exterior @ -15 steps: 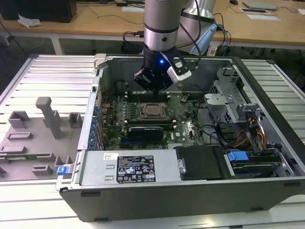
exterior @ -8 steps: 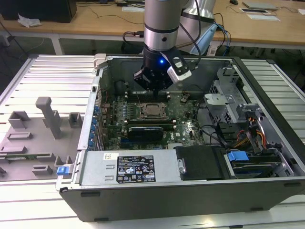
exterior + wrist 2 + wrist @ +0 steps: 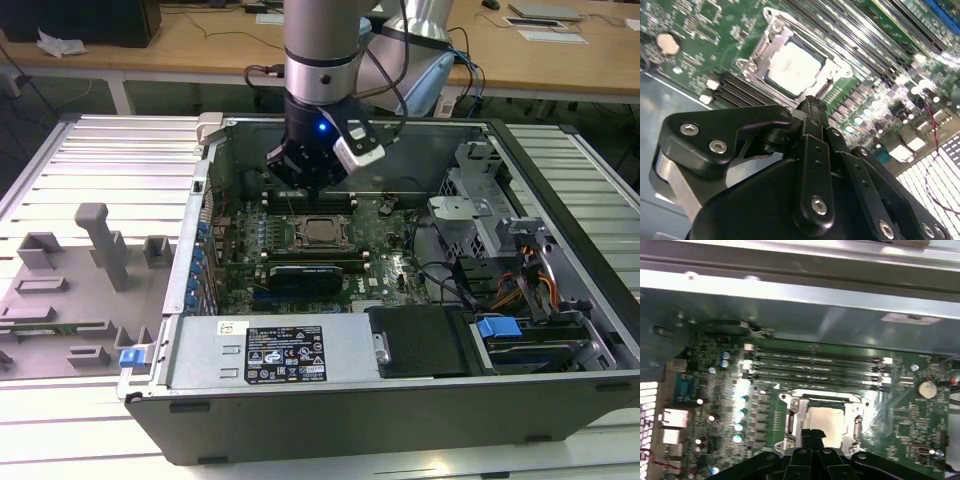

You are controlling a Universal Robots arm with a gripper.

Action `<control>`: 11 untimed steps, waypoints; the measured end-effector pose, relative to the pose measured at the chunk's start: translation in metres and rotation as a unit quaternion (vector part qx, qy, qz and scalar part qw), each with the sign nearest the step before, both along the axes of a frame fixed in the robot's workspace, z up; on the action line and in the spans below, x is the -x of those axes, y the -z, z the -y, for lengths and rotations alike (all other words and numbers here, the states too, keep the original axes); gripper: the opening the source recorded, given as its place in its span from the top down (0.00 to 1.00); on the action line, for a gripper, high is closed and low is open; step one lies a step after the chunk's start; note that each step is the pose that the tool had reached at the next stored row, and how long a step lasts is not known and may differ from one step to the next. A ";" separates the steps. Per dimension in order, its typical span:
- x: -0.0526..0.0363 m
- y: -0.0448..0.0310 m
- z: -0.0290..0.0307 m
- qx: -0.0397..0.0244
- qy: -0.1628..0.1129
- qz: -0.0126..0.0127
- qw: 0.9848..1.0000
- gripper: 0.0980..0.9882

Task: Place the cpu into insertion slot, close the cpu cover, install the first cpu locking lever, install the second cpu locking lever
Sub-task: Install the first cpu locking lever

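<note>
the gripper (image 3: pixel 812 105) hangs just above the motherboard (image 3: pixel 390 252), fingers pressed together on nothing, while the cpu (image 3: pixel 794 67) lies in the slot (image 3: pixel 824 88), framed by the cover (image 3: pixel 758 50).

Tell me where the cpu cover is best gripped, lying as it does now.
The cpu cover lies flat around the cpu, so probably only its thin outer rim offers a hold. I would pinch a corner tab or side rail from straight above, fingers astride the edge. The shut gripper is close to one edge of it.
</note>
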State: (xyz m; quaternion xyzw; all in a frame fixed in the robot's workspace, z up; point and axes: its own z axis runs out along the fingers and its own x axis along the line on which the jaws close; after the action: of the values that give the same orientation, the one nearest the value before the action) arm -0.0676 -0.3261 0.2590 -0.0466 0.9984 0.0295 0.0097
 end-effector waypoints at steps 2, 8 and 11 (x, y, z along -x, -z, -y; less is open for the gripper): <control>0.0141 0.0000 -0.0024 0.001 0.000 0.000 1.000 0.99; 0.0379 -0.0001 -0.0066 0.002 0.000 0.001 1.000 0.99; 0.0466 0.0001 -0.0074 -0.001 0.000 0.006 1.000 0.99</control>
State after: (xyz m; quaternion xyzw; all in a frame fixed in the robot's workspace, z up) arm -0.1142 -0.3187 0.2589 -0.0468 0.9983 0.0307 0.0153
